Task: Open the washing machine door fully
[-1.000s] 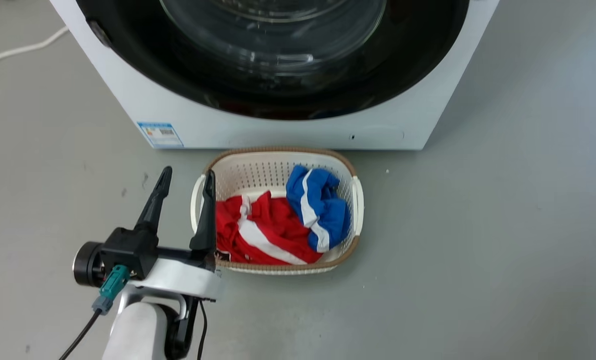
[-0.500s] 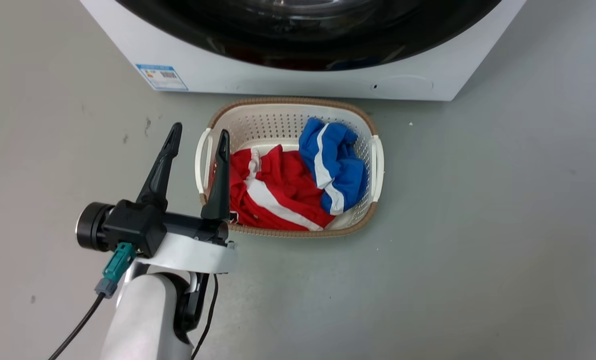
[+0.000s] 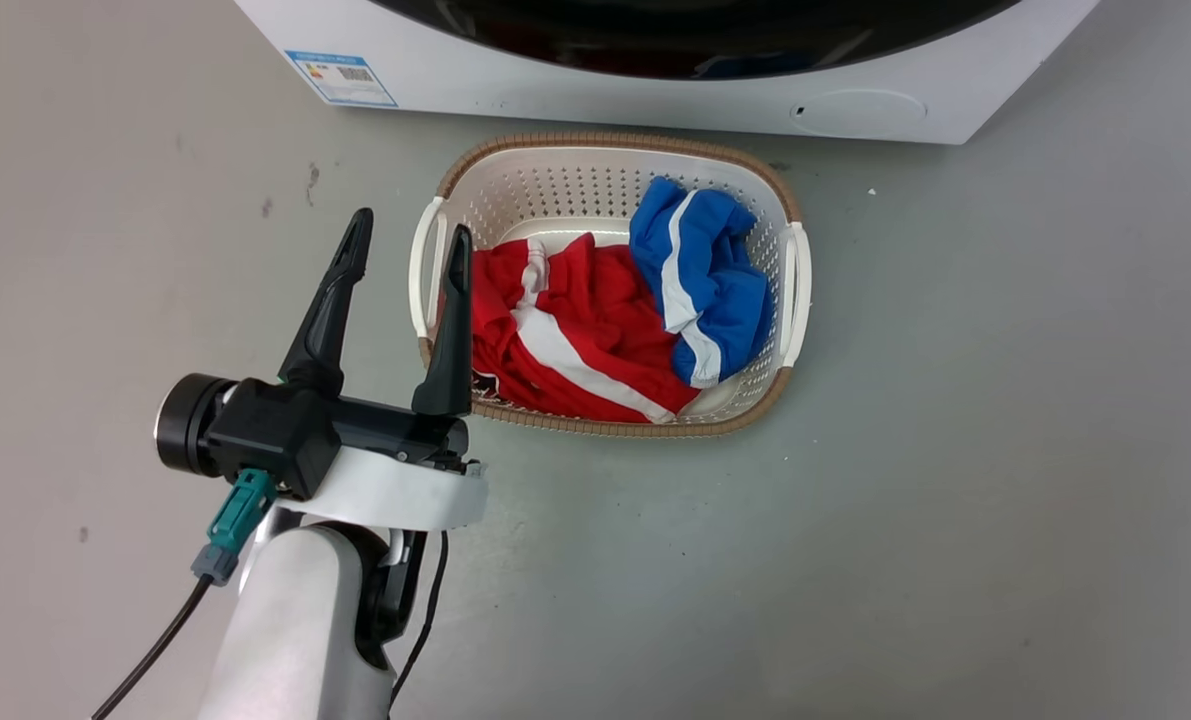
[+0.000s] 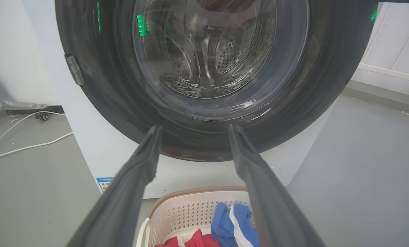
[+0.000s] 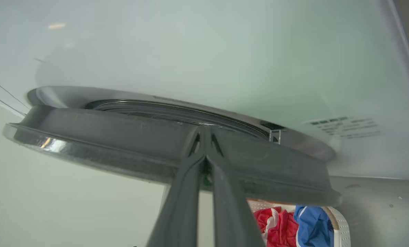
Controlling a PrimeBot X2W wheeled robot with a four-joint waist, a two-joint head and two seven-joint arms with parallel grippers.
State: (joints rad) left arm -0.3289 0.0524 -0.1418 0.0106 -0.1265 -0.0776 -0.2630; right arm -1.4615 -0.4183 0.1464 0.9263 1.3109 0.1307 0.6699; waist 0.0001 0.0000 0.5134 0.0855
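Grey floor (image 3: 955, 450); door (image 4: 204, 61) beyond left pincer (image 4: 194, 127)

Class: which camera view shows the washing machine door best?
Left wrist view: the washing machine door appears almost whole, glass bowl included. Head view catches its bottom edge; right wrist view sees its rim edge-on.

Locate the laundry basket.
Head view, upper centre: the laundry basket sits on the floor just before the washing machine, right of the open left gripper.
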